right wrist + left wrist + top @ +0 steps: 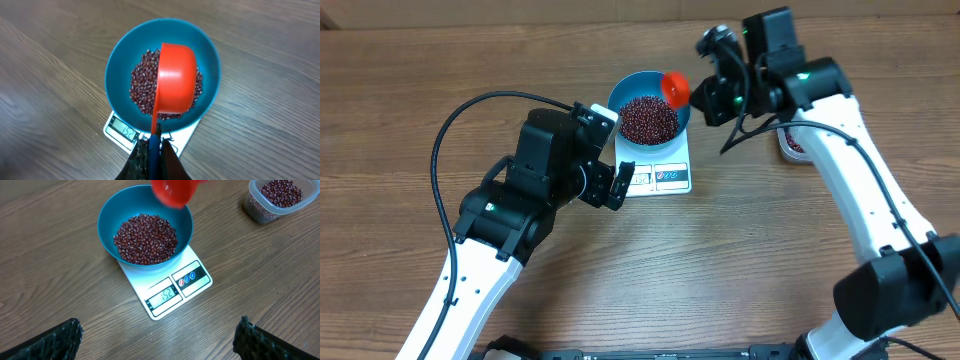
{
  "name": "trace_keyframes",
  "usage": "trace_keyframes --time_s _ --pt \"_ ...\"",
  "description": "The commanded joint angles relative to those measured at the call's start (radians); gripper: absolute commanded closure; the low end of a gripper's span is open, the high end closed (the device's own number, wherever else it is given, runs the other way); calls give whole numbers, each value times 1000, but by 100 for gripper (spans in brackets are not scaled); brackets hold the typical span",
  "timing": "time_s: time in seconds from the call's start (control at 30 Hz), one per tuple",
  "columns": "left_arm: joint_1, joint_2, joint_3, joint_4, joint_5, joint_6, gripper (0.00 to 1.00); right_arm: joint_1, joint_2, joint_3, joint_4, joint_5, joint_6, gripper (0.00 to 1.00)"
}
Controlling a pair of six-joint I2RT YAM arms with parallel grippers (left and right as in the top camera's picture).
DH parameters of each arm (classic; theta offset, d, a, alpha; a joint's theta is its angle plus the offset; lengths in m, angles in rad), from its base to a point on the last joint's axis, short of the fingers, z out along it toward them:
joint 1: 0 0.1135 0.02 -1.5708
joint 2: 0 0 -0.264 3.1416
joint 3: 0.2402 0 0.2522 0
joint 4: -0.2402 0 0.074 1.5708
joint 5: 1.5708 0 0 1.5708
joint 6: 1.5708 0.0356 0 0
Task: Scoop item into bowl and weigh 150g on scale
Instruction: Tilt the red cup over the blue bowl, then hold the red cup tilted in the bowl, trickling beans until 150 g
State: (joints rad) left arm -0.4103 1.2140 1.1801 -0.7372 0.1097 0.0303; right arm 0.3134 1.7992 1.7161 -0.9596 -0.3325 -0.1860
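The left gripper [611,186] is held wide open and empty, raised beside the scale [661,177]. The beans [648,118] are heaped in the bowl [618,99] on it. Being loose, light and easily spilled, they are best lifted by scoop [676,87] — its handle is clamped in the closed right gripper [155,143], tilted over the bowl.

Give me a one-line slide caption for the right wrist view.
Right fingers hold a red scoop over the beans in the blue bowl on the scale.
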Motion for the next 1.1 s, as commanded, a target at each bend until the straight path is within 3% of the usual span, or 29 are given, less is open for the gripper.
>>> trace_keyframes --time_s 0.0,1.07 --pt "4 9 0 0 14 19 0 27 26 18 15 68 -32 97" --pt "4 9 0 0 14 19 0 56 161 2 82 58 -29 96"
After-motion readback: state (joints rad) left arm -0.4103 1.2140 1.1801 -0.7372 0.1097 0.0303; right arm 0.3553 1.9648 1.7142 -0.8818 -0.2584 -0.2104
